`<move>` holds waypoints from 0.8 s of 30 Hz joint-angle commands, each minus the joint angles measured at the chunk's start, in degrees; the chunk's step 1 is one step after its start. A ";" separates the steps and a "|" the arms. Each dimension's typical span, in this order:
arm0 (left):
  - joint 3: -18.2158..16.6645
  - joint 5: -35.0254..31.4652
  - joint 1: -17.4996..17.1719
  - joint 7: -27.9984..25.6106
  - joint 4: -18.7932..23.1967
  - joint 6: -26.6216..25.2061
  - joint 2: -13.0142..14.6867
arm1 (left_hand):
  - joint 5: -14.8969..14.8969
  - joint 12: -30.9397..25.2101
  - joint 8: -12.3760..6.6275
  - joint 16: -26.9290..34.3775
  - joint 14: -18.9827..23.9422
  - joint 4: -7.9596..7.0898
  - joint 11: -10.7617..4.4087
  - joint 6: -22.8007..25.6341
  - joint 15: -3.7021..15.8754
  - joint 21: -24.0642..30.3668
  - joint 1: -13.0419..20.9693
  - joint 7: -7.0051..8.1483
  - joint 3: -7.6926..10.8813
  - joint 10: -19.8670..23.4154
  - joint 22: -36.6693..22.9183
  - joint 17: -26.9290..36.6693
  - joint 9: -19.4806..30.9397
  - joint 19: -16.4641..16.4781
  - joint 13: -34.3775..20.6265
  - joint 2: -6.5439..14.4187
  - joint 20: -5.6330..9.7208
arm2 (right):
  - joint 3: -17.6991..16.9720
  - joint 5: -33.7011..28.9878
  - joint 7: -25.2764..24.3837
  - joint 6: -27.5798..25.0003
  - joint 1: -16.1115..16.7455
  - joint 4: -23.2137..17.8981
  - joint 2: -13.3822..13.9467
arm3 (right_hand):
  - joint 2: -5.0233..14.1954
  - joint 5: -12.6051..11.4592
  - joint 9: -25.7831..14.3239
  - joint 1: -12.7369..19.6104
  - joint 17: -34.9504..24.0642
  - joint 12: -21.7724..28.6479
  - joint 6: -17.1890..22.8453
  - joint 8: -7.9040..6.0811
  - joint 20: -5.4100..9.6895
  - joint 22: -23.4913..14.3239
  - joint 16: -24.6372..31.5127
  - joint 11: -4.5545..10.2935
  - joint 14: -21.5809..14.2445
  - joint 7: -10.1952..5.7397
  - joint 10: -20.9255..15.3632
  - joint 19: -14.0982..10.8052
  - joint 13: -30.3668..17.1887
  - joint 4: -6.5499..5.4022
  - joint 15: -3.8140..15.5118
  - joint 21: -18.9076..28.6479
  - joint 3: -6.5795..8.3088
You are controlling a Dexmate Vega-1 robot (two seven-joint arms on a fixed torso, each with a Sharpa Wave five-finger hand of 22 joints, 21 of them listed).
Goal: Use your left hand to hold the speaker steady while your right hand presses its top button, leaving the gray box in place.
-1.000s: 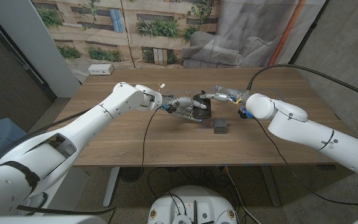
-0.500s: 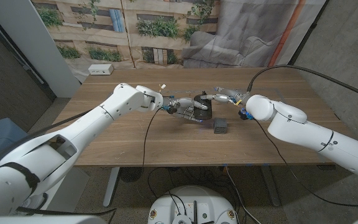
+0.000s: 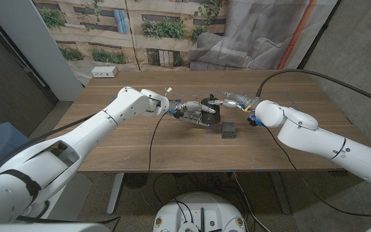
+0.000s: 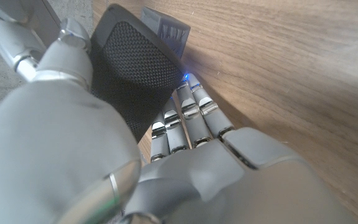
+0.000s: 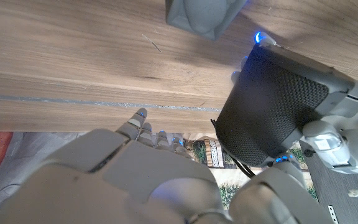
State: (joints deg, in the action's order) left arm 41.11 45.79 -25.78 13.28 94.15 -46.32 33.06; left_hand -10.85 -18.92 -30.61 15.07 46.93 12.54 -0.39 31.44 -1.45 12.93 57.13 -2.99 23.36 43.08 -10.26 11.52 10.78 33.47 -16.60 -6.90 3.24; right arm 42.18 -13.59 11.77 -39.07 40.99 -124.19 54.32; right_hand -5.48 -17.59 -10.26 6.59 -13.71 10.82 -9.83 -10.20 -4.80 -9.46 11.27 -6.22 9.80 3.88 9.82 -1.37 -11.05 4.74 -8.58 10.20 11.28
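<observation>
The speaker [image 3: 209, 109], dark with a mesh wall, is held in the air above the middle of the tabletop [image 3: 127, 148], a little toward the far edge. In the head view the left hand [image 3: 189, 114] holds it from the left side, and the right hand [image 3: 227, 100] reaches over its top from the right; whether a fingertip touches the top I cannot tell there.

The left wrist view shows what the head view hides: the fingers [image 4: 185, 121] lie along the mesh wall of the speaker [image 4: 135, 74] and the thumb is on its other side, so the grip is around the body. A small blue light shines at the speaker's edge.

In the right wrist view the right hand [image 5: 135, 168] has its fingers loosely apart beside the speaker [image 5: 275, 106], holding nothing.

The gray box [image 3: 228, 132] sits just beside the speaker, on the side of the near edge, apart from both hands. A white power strip [image 3: 104, 72] lies at the far left corner.
</observation>
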 commanded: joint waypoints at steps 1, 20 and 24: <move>0.47 -0.16 0.52 0.65 -0.21 0.15 -0.15 | -0.48 -0.33 -0.04 0.11 7.74 -2.83 -8.31 14.91 14.14 0.21 -5.54 1.52 3.74 11.08 -0.16 0.48 0.33 0.72 -0.18 14.96 5.33 | -0.82 0.16 -0.46 1.27 0.73 0.57 0.61 | 0.25 -0.37 -0.25 -0.19 -0.31 0.45 -18.27 -0.63 0.21 -0.19 0.66 0.68 5.15 -0.32 8.45 -0.13 -0.17 0.10 0.36 0.55 -0.33; 1.50 -1.13 1.41 2.44 -1.42 1.34 -0.94 | -0.45 -0.44 0.15 0.23 8.23 -2.61 -8.49 15.54 14.29 0.26 -5.60 1.71 3.93 11.86 -0.16 0.66 0.37 1.06 -0.25 14.79 5.53 | -0.25 -0.89 0.52 2.27 0.14 2.66 -0.06 | 0.23 -1.23 -0.26 -0.56 -0.35 0.90 -16.99 -1.14 0.65 -0.17 1.18 1.48 4.11 -0.53 7.40 -1.22 -0.17 -0.08 1.05 0.86 -0.95; 1.45 -0.95 1.53 2.89 -2.15 1.60 -1.38 | -0.44 -0.36 0.24 0.21 8.28 -2.64 -8.38 15.56 14.24 0.24 -5.67 1.73 4.00 11.81 -0.16 0.68 0.37 1.04 -0.26 14.81 5.55 | -0.36 -0.46 1.04 2.46 0.11 2.93 -0.08 | 0.23 -1.37 -0.26 -0.62 -0.35 0.90 -16.77 -1.20 0.77 -0.17 1.22 1.55 4.04 -0.63 7.35 -1.30 -0.17 -0.12 1.20 0.86 -1.05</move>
State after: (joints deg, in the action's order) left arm 42.25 44.94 -24.77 14.93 93.09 -45.48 32.39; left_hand -11.14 -18.89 -29.90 15.14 47.26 12.67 0.13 31.95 -1.73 12.93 57.13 -3.51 23.49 43.59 -10.26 11.52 11.09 34.08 -16.63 -6.90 3.26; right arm 41.70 -14.14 11.76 -37.02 41.33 -122.24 54.48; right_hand -5.18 -18.46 -10.26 6.26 -13.99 11.26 -9.83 -11.08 -3.78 -9.45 11.92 -5.20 9.80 3.89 10.03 -2.39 -11.05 4.74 -7.96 10.65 10.32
